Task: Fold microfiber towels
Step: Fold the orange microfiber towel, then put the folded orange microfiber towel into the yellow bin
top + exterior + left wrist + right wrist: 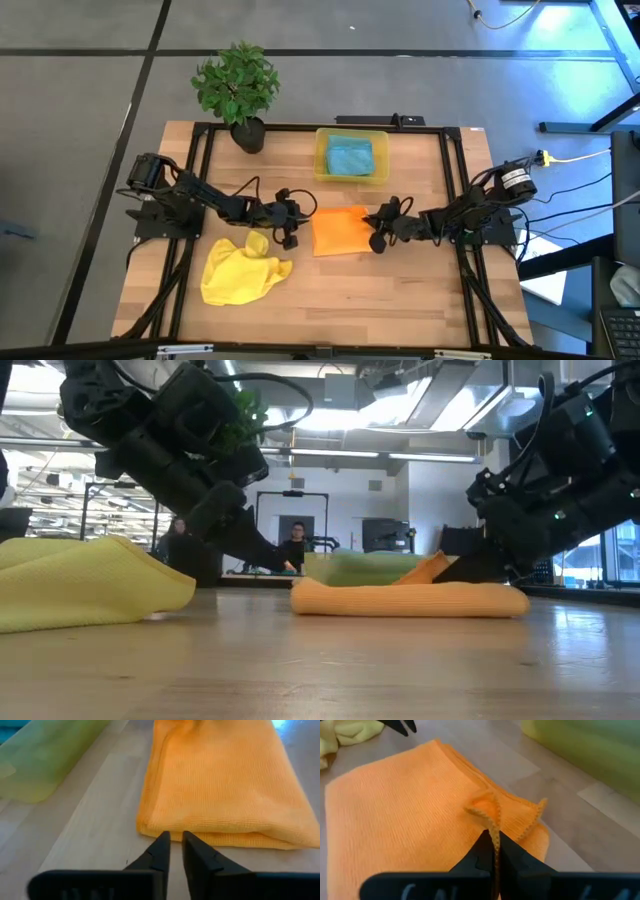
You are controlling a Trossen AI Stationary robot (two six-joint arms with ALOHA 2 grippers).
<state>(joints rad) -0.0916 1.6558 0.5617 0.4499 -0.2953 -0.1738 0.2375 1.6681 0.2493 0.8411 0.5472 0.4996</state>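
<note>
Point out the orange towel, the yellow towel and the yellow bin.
orange towel [338, 230], high view, middle of its folded top.
yellow towel [240, 272], high view, middle of the crumpled heap.
yellow bin [322, 158], high view, its left wall.

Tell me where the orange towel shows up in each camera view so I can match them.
High view: the orange towel lies folded at table centre, between the two arms.
Low view: it lies flat at centre right.
Left wrist view: it fills the upper right.
Right wrist view: it fills the left and centre; the right end effector pinches its corner.
Shared landmark: the yellow bin, beside the towel; blurred in the low view.
</note>
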